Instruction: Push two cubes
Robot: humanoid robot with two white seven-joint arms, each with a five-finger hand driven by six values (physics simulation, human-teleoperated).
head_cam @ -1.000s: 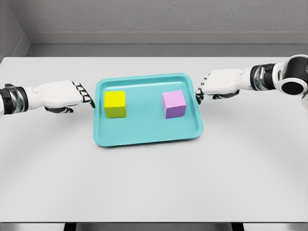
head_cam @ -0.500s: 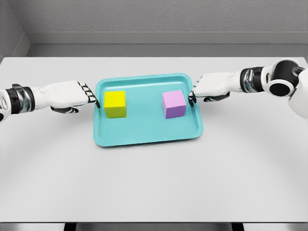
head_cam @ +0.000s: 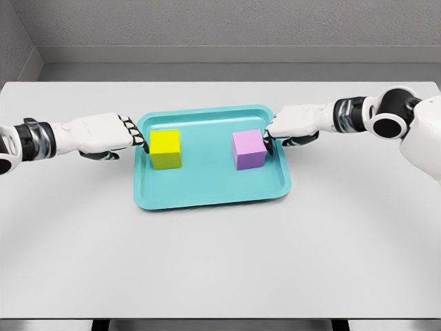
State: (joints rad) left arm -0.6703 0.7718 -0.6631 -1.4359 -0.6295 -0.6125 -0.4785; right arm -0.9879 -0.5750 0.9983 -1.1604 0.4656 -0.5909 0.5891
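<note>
A yellow cube (head_cam: 165, 149) sits in the left part of a teal tray (head_cam: 207, 193); a pink cube (head_cam: 248, 149) sits in the right part. My left hand (head_cam: 140, 138) reaches in over the tray's left rim, fingers curled, fingertips touching the yellow cube's left face. On the other side my right hand (head_cam: 269, 138) comes over the right rim, fingers curled, its tips against the pink cube's right face. Neither hand holds anything.
The tray lies on a light grey table (head_cam: 220, 262) with a grey wall behind. A gap of tray floor (head_cam: 207, 155) separates the two cubes.
Both hands have moved inward toward the tray's middle, from outside the rims to over them, reaching the cubes' outer faces. The cubes have barely shifted.
</note>
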